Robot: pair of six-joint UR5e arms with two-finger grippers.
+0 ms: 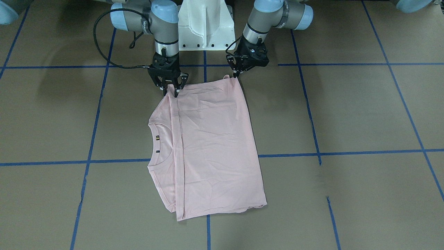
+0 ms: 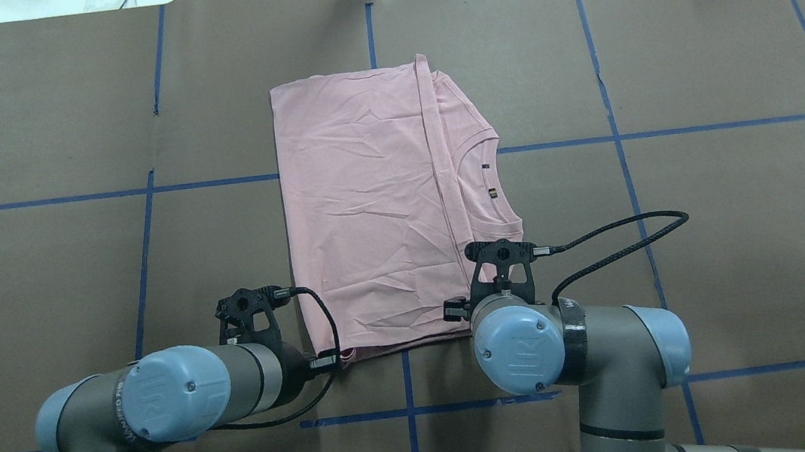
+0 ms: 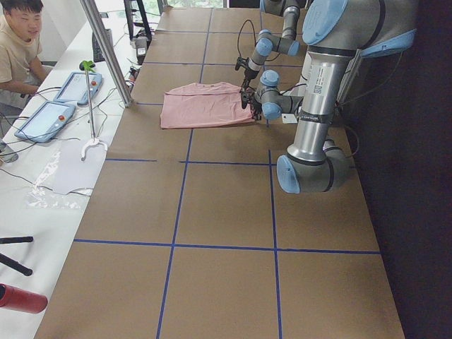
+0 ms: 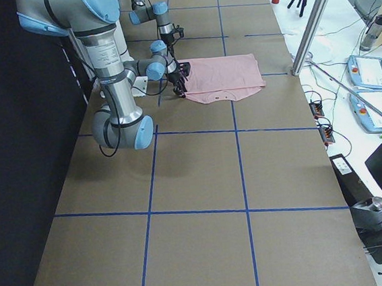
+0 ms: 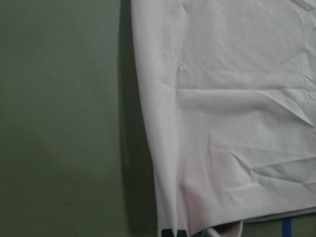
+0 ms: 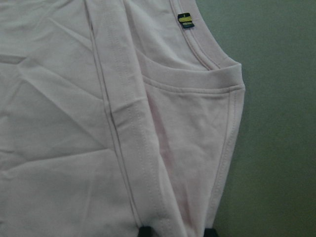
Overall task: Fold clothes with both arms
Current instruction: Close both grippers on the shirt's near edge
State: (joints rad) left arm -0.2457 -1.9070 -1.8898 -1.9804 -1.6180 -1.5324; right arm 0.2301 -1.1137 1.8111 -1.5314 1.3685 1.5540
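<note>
The pale pink T-shirt (image 1: 215,139) lies flat on the brown table, folded lengthwise, collar and neck label (image 1: 158,138) showing; no print shows. It also shows in the overhead view (image 2: 370,207). My left gripper (image 1: 237,74) is at the shirt's near corner, its tips close together on the hem in the left wrist view (image 5: 173,233), shut on it. My right gripper (image 1: 169,89) stands over the other near corner, by the shoulder fold. Its fingertips (image 6: 145,231) are apart with cloth between them, so it is open.
The white pedestal base (image 1: 204,24) stands just behind the grippers. Blue tape lines cross the table. An operator (image 3: 18,42) sits at a side bench with tablets (image 3: 42,120), and a metal pole (image 3: 106,49) rises at the table's far edge.
</note>
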